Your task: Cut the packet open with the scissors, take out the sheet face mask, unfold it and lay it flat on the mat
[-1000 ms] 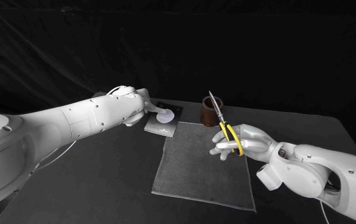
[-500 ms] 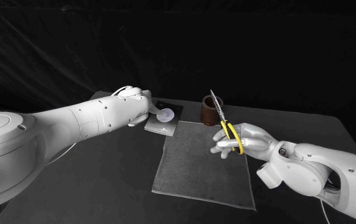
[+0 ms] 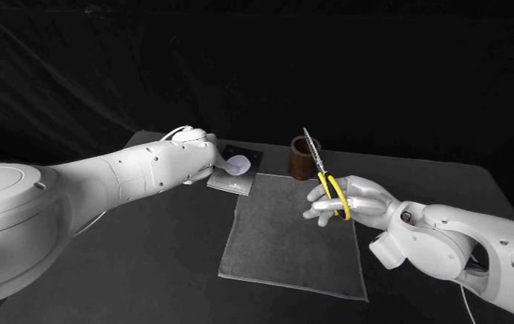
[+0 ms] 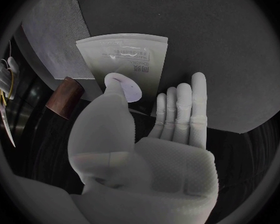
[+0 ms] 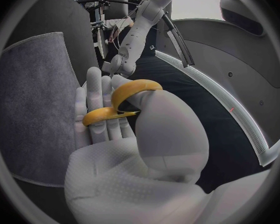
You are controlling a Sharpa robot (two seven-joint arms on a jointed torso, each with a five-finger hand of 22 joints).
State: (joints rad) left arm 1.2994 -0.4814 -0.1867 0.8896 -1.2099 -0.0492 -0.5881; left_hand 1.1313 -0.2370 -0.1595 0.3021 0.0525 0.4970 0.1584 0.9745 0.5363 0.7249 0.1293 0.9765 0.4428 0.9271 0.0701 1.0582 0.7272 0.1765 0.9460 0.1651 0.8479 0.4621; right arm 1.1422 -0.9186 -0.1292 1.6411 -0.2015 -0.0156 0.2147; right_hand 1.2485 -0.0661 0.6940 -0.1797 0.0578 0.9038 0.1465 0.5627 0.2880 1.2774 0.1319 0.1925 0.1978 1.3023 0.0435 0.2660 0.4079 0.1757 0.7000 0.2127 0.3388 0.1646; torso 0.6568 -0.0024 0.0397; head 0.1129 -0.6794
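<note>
A grey cloth mat [image 3: 289,235] lies along the middle of the black desk [image 3: 140,264], its long side running from near to far. At the mat's far edge, toward its right corner, stands a brown cylindrical cup [image 3: 301,159], upright. It sits between the two arms, to the right of the packet and just behind the raised scissor blades as seen from the head view.

The flat rectangular packet with printed lettering [image 3: 234,179] lies on the desk at the mat's far left corner, beside the mat's edge. The left robot hand [image 3: 198,157] reaches in from the left and hangs right over the packet. Its fingers are stretched out straight and close together with the thumb set apart, and it grasps nothing. In the left wrist view the thumb tip sits over the middle of the packet, next to a pale round patch. I cannot tell whether it actually touches.

The right robot hand [image 3: 348,201] is above the mat's right edge, well apart from the packet. It grips the yellow-handled scissors [image 3: 321,172] by the loops, with the thumb through one loop. The blades look closed and point up and away, tilted slightly left.
</note>
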